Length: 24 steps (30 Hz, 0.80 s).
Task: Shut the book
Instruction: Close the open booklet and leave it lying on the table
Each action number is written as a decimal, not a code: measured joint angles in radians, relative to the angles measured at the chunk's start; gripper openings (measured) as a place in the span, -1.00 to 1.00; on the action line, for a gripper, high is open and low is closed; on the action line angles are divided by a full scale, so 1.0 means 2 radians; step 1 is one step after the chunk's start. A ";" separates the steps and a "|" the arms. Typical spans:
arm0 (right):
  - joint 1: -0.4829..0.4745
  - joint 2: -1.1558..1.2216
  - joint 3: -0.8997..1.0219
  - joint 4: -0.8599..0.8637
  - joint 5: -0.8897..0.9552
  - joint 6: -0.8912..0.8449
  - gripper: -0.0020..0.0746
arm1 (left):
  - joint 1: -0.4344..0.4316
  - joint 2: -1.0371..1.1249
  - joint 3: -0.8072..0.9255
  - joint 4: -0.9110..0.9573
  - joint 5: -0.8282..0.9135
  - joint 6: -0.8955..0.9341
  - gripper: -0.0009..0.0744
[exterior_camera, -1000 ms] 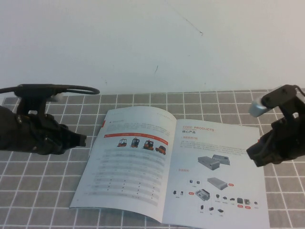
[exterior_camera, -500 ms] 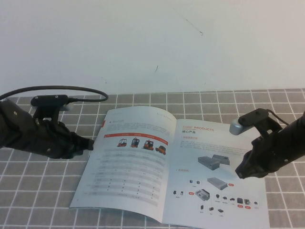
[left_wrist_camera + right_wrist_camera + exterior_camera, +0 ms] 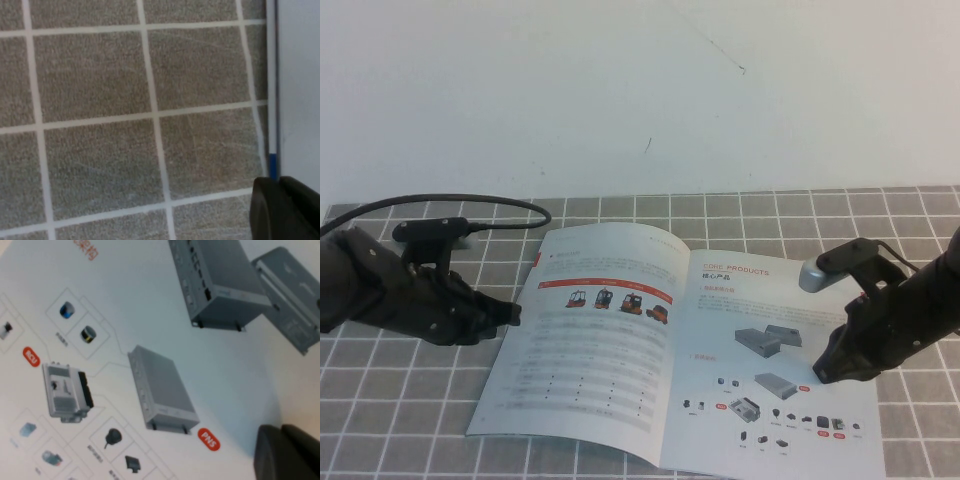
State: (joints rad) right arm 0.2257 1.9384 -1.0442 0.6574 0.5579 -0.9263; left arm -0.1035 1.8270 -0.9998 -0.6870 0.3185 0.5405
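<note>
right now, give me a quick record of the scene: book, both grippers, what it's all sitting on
book: open, lying flat, pages facing up
surface: grey tiled mat
left gripper: robot's left, low over the mat, right beside the left page's outer edge
right gripper: robot's right, over the right page near the product pictures
contact with book: cannot tell for either gripper
task status: book not yet closed

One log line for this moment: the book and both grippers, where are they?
book: open | left gripper: at book's left edge | right gripper: above right page
</note>
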 joint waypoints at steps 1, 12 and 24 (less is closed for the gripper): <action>0.000 0.000 0.000 -0.001 0.001 0.000 -0.95 | 0.000 0.003 0.000 0.000 -0.002 0.000 -0.99; 0.000 0.001 -0.001 -0.004 0.006 0.000 -0.95 | -0.020 0.021 -0.002 -0.004 -0.013 0.017 -0.99; 0.000 0.002 -0.002 -0.004 0.007 0.000 -0.95 | -0.079 0.026 -0.003 -0.061 -0.005 0.037 -0.99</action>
State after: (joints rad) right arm 0.2257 1.9416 -1.0488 0.6488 0.5728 -0.9263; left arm -0.2609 1.8797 -1.0067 -0.8082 0.3078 0.6145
